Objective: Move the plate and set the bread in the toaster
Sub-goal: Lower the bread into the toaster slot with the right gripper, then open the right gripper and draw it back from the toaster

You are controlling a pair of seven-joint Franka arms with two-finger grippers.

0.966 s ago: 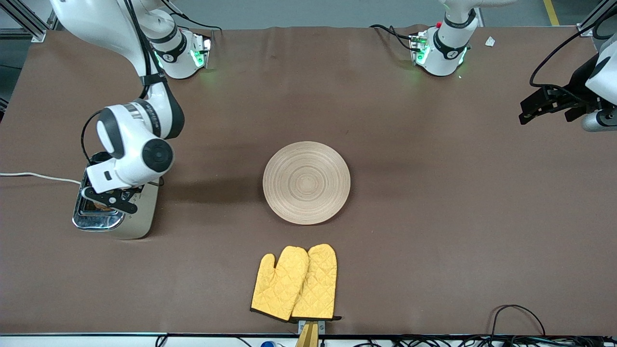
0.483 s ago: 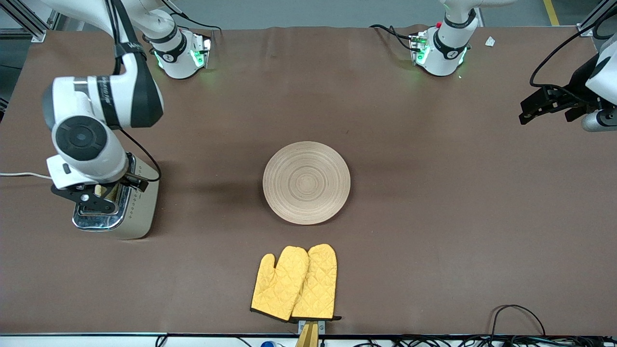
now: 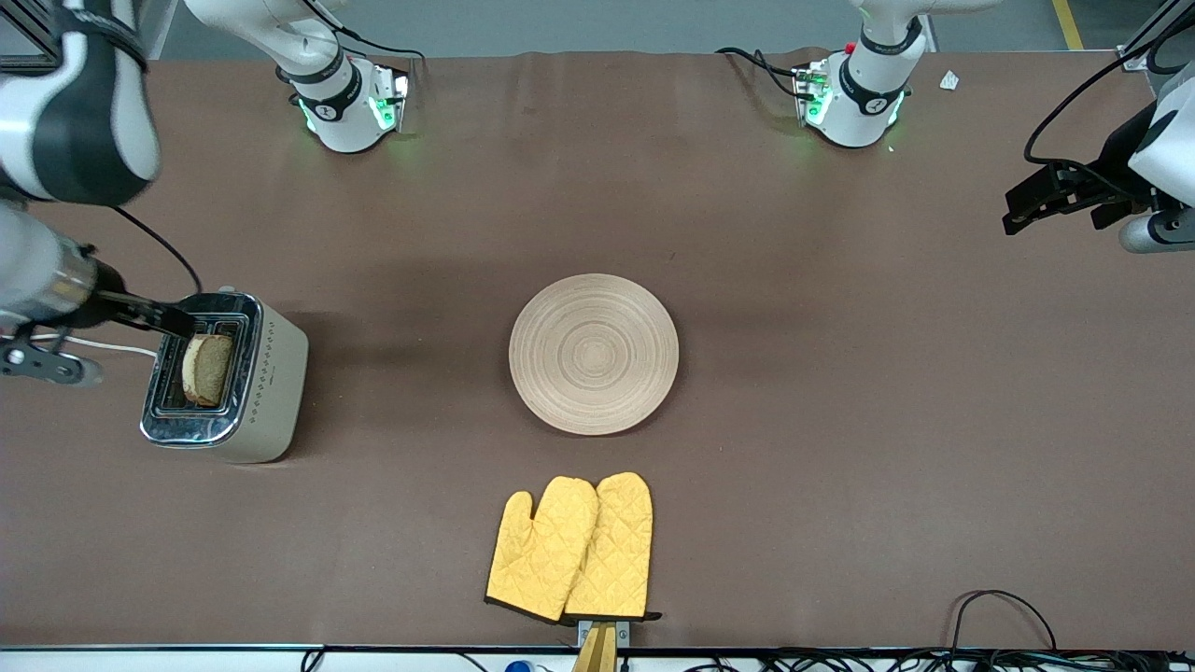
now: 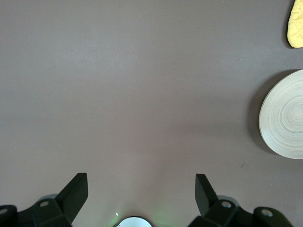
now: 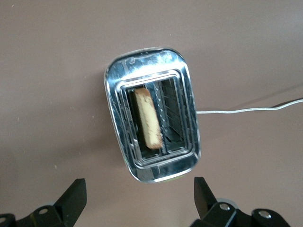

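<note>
The toaster stands near the right arm's end of the table. Its chrome top shows in the middle of the right wrist view. The bread stands upright in one of the two slots with its top edge showing. My right gripper hangs open and empty in the air beside the toaster. The round wooden plate lies bare mid-table and also shows in the left wrist view. My left gripper waits open over the left arm's end of the table, with nothing between its fingers.
A pair of yellow oven mitts lies nearer the front camera than the plate, and a tip of one shows. The toaster's white cord runs off the right arm's end of the table. Black cables loop at the front edge.
My right gripper opened, let go of the bread in the toaster slot, and rose away toward the right arm's end of the table. The left arm has not moved.
</note>
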